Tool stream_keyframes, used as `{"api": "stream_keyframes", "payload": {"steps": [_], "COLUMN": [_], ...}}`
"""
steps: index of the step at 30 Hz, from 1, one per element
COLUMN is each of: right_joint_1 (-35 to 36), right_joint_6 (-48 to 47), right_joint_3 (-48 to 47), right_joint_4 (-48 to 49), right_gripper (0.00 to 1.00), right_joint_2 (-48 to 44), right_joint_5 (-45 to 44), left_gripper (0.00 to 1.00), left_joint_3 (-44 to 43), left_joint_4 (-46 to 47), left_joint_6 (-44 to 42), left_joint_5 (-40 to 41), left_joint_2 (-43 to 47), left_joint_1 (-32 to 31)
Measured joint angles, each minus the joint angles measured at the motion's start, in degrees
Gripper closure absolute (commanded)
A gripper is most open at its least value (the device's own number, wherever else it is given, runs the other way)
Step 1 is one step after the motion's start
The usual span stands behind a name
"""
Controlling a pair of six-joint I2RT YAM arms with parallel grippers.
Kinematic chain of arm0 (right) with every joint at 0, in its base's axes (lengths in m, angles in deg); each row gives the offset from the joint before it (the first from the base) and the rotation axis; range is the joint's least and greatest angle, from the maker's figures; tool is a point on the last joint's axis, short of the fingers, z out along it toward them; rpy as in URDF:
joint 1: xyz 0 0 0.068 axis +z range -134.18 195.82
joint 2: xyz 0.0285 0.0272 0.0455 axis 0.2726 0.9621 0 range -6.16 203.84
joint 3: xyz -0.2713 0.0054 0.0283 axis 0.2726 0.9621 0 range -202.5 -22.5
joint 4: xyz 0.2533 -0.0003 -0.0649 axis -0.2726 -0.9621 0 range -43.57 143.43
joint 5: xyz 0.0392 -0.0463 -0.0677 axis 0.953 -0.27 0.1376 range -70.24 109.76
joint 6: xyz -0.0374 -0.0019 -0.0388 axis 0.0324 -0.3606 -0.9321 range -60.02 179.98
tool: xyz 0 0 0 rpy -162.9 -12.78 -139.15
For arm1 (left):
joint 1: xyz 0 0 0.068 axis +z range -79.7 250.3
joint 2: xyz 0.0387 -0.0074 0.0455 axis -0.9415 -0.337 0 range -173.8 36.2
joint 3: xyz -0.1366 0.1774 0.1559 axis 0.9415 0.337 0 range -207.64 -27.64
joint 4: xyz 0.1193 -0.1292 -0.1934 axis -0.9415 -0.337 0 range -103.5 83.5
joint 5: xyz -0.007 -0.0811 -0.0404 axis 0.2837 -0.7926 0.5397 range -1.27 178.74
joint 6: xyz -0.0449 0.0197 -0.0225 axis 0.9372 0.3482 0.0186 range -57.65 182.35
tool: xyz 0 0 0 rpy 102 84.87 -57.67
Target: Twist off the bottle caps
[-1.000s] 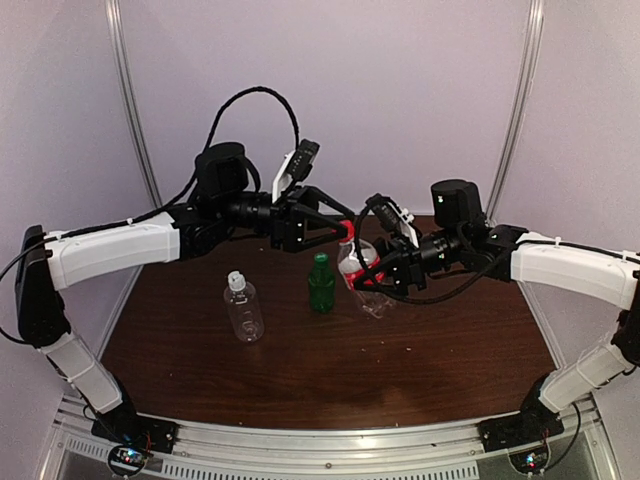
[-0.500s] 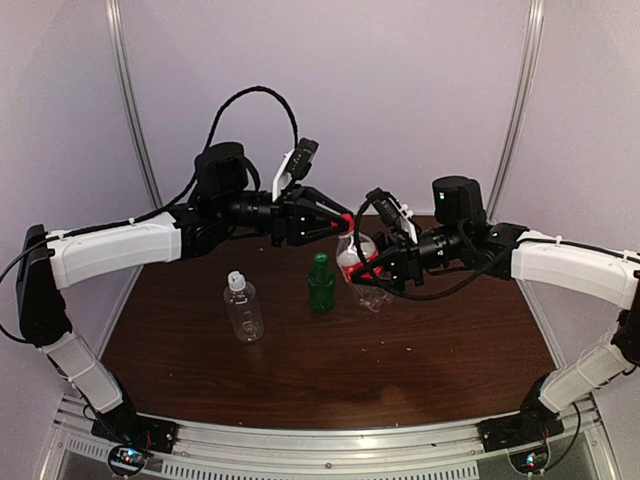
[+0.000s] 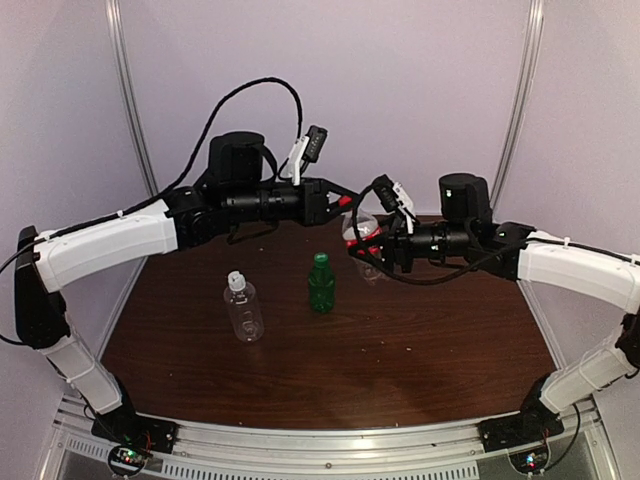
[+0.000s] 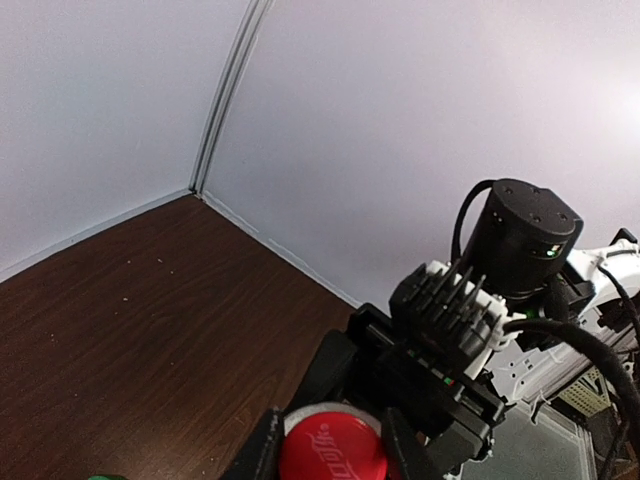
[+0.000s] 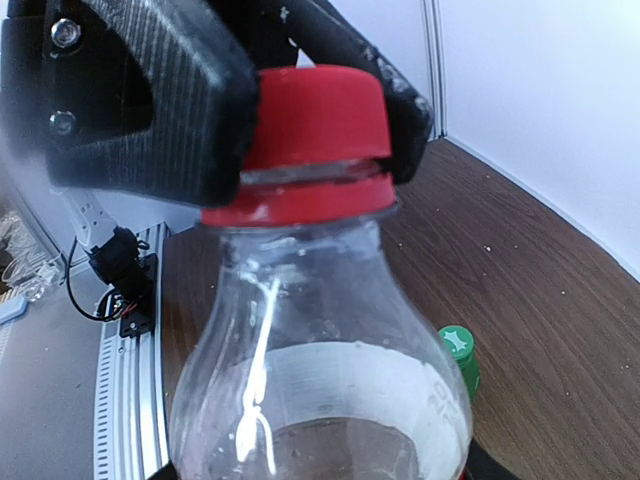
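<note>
L tool (image 3: pixel 343 201): I read the jaws as pinched onto the red cap (image 5: pixel 315 110), one finger (image 5: pixel 150 110) each side, both touching. The cap sits on the neck above its collar ring; can't tell if it is loosened.

R tool (image 3: pixel 368 250): closed round the body of the red-label bottle (image 5: pixel 320 390), neck leaning toward the L arm, far centre of the bench (image 3: pixel 400 360). Can't tell whether the base touches the bench.

Nearer me, the green bottle (image 3: pixel 321 287) is upright with its green cap (image 3: pixel 320 259) on. To its left, apart, the wide clear bottle (image 3: pixel 243 312) is upright with its white cap (image 3: pixel 235 281) on.
</note>
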Motion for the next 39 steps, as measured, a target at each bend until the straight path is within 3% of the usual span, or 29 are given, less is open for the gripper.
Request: {"api": "stream_keyframes", "payload": {"steps": [4,9,16,21,31,39], "right_joint_1": [0.6,0.8,0.7,0.7,0.7,0.7], "right_joint_6": [0.0,-0.2,-0.3,-2.1,-3.3,-2.5], "right_joint_3": [0.4,0.9,1.0,1.0,-0.9,-2.5], "right_joint_4": [0.2,0.3,0.3,-1.1,-3.6,-3.5], "right_gripper": [0.56,0.55,0.53,0.51,0.50,0.50], "right_joint_2": [-0.3,-0.4,-0.8,-0.9,0.3,2.1], "right_joint_5": [-3.1,-3.5,-2.8,2.4,16.9,25.1], "left_gripper": [0.71,0.57,0.28,0.17,0.18,0.34], "left_joint_3": [-0.4,-0.4,4.4,8.2,8.7,8.3], "left_joint_4": [-1.8,-2.5,2.7,6.0,11.1,12.9], "left_joint_6": [1.4,1.2,-0.8,-4.1,-12.0,-13.3], "left_joint_5": [5.0,5.1,-1.6,-8.2,-25.5,-34.4], "left_joint_2": [0.3,0.3,2.4,5.6,8.3,5.1], "left_joint_1": [-1.0,-1.1,1.8,4.6,5.8,5.8]}}
